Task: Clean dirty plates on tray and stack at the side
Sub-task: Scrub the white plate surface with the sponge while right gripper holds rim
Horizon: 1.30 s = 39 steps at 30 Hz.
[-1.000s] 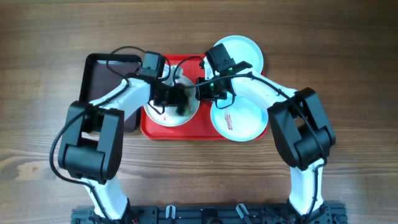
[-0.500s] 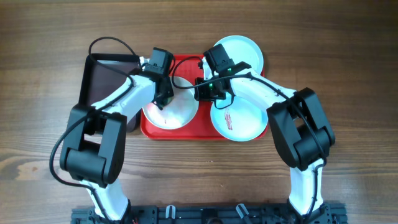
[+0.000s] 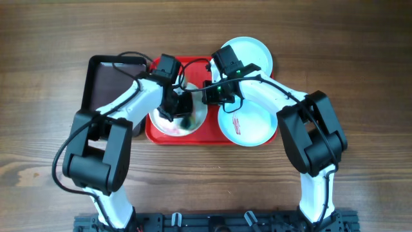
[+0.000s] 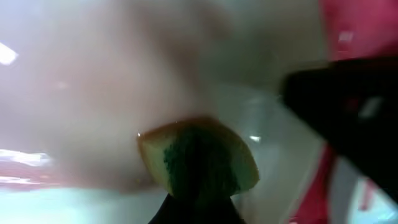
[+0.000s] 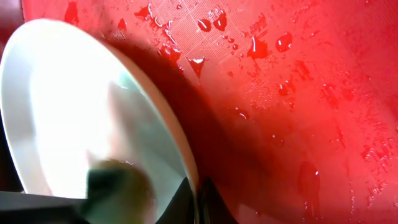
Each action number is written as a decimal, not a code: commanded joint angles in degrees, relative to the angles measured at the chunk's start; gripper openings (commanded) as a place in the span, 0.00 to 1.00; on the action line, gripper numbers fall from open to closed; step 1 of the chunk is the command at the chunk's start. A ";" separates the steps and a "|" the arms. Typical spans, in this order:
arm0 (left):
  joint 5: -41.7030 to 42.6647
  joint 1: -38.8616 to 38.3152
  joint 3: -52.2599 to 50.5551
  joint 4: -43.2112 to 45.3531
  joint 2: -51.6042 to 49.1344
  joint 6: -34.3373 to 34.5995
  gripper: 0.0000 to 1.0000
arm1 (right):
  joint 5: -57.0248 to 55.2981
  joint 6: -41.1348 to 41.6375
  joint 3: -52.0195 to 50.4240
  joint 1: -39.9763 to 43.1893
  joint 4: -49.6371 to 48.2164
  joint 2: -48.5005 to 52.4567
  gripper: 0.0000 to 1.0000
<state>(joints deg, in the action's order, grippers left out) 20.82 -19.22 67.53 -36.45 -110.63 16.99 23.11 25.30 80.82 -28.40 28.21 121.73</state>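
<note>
A: Starting at the left gripper (image 3: 179, 107), what does it have?

B: Its jaws are clamped tight on a sponge (image 4: 199, 163), yellow with a green scouring face. The left wrist view shows it close up and blurred. The sponge is down against the white plate (image 3: 168, 124).

A: Where is that plate?

B: It is on the left half of the red tray (image 3: 193, 139), near the centre of the overhead frame. Reddish smears show on its lower left part.

A: And the right gripper (image 5: 194, 200)?

B: It is closed as well, pinching the white plate's right rim. In the right wrist view the rim runs down between the fingertips at the bottom edge. The plate appears tilted there, with a dark shadow under its edge. The tray floor beside it is wet with droplets.

A: What about the other plates?

B: The upper turquoise plate (image 3: 252, 50) sits at the tray's upper right corner. The lower turquoise plate (image 3: 256, 125) lies just below it, with a small red smear near its middle. Its rim reaches past the tray's lower edge.

A: What is further out?

B: A black tray (image 3: 106, 80) sits just beside the red one, at the upper left. Everything rests on a wooden table (image 3: 360, 64).
</note>
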 commanded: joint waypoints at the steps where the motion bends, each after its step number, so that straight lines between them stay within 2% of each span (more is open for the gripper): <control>1: 6.47 -0.85 -1.14 5.20 -2.10 -0.79 0.04 | -0.09 1.22 -0.44 0.26 -0.24 0.96 0.04; 4: 0.22 -0.85 -1.14 9.29 -2.12 1.62 0.04 | -0.09 1.22 -0.44 0.26 -0.24 0.98 0.04; 11: -23.76 -0.85 -1.14 16.87 -2.12 3.45 0.04 | -0.11 1.22 -0.44 0.26 -0.20 0.98 0.04; 16: -36.89 -0.85 -1.14 14.27 -2.10 5.60 0.04 | -0.11 1.22 -0.44 0.26 -0.22 0.96 0.04; 20: -40.63 -0.85 -1.14 7.39 -2.10 9.73 0.04 | -0.11 1.22 -0.44 0.26 -0.24 0.98 0.05; 22: -40.37 -0.87 -1.14 0.46 -2.10 12.09 0.04 | -0.09 1.22 -0.44 0.26 -0.24 0.96 0.04; 26: -36.11 -0.92 -1.14 -7.54 -2.10 12.20 0.04 | -0.09 1.22 -0.44 0.26 -0.24 0.98 0.04; 30: -23.87 -0.85 -1.14 -13.16 -2.10 7.37 0.04 | -0.09 1.27 -0.44 0.26 -0.31 0.96 0.04; 36: -1.33 -0.87 -1.14 -11.39 -2.10 -0.74 0.04 | -0.09 1.25 -0.44 0.26 -0.35 0.98 0.04; 39: 3.91 -0.87 -1.14 -6.40 -2.10 -1.81 0.04 | -0.09 1.29 -0.44 0.26 -0.37 0.98 0.04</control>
<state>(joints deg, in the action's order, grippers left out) 4.16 -18.61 68.95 -47.27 -109.91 20.08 23.97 24.71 80.82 -28.27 28.10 121.73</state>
